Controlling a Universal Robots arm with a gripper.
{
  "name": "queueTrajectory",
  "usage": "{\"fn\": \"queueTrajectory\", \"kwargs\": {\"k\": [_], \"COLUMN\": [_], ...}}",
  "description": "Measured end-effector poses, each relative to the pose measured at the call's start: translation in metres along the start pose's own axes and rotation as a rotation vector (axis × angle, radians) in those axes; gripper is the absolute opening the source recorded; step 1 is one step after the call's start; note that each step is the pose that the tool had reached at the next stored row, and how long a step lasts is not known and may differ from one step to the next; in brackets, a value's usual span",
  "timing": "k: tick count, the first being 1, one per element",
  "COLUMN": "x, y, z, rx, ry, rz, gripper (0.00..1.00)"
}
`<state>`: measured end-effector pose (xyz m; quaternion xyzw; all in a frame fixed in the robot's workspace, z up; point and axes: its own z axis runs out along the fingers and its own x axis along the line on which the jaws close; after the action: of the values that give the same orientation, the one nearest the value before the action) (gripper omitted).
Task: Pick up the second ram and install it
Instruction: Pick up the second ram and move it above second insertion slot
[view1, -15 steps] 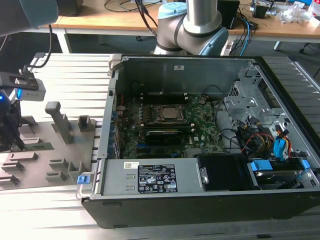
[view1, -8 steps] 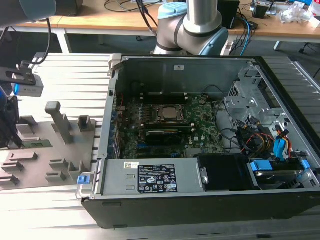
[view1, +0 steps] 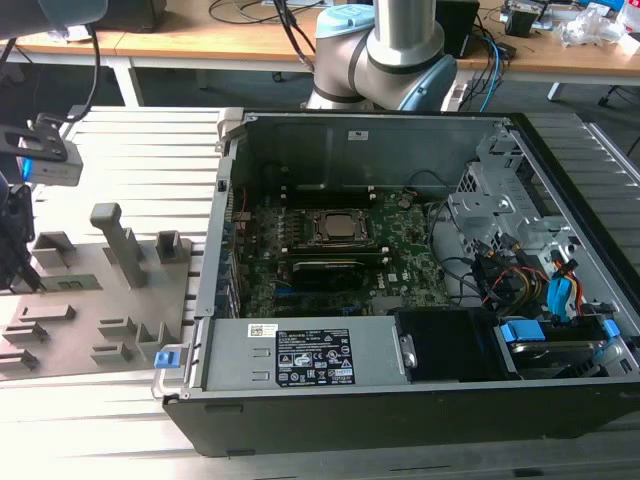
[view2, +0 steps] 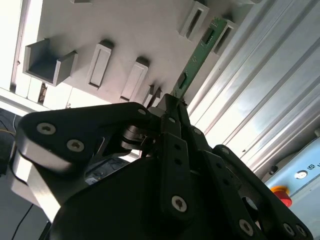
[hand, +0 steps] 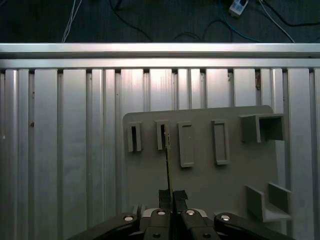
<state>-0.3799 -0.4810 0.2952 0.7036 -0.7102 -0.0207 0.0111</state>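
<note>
The hand (view2: 172, 102) is pressed together on the second ram (view2: 197, 55), pinching one end of the thin green board between its black fingertips. In the first wrist view the hand (hand: 170, 196) holds the second ram (hand: 167, 165) edge-on, so the board looks like a dark thin line. The far end of the board reaches a narrow slot block (hand: 161, 136) on the grey fixture plate (hand: 200, 185). I cannot tell if it touches the slot or hangs just above it.

In the exterior view the hand (view1: 14, 250) is at the far left edge of the frame, over the left part of the grey fixture plate (view1: 70, 300). Several upright grey blocks stand on the plate, with bare plate between them.

The plate lies on a worktop (view1: 130, 140) made of ribbed aluminium slats. The right edge of the plate is just beside the open computer case (view1: 400, 420), which fills the centre and right of the frame. The top of the case is open, and the motherboard (view1: 400, 250) lies flat inside, between the tall case walls.

The base of the arm (view1: 400, 50) stands behind the case, at the upper centre. Behind it are wooden desks (view1: 200, 40) with cables.
</note>
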Motion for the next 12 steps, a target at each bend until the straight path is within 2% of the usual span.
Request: {"fn": "queueTrajectory", "kwargs": {"k": [12], "x": [-0.0003], "y": [0.0010], "z": [-0.0225], "rx": [0.0000], "ry": [0.0000], "rz": [0.000], "gripper": [0.14]}}
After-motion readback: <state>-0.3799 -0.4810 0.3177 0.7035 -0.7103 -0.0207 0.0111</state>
